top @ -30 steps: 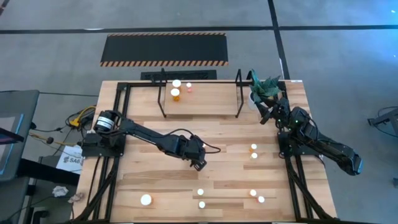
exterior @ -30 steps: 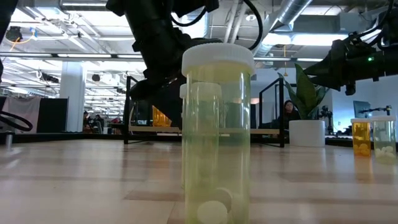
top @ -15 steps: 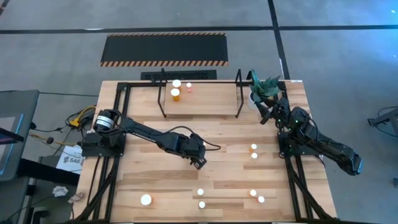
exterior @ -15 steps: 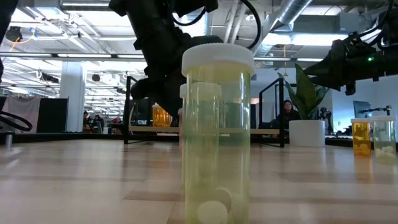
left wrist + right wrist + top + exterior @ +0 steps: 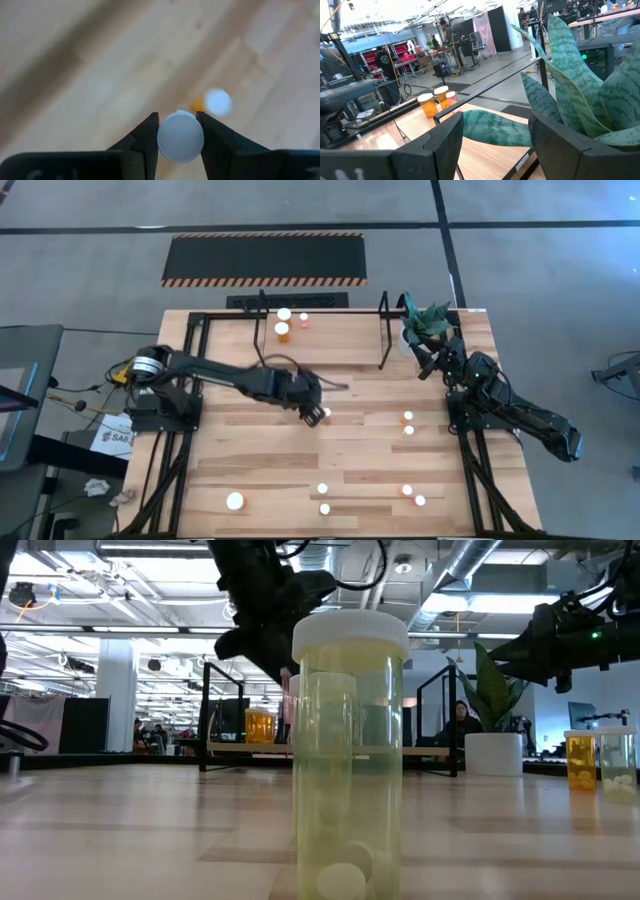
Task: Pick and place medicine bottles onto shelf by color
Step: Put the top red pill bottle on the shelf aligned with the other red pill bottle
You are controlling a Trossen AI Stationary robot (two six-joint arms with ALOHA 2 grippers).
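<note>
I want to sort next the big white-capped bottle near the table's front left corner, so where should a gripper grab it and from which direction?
Grip the big bottle around its round white cap or just below it, coming straight down from above. It stands upright and alone, so the sides are free for both fingers.

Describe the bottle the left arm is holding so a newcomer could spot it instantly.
Start at the shelf at the table's far edge and come toward the table's middle. There the left end effector is shut on a white-capped bottle, the only one off the table and between fingers.
</note>
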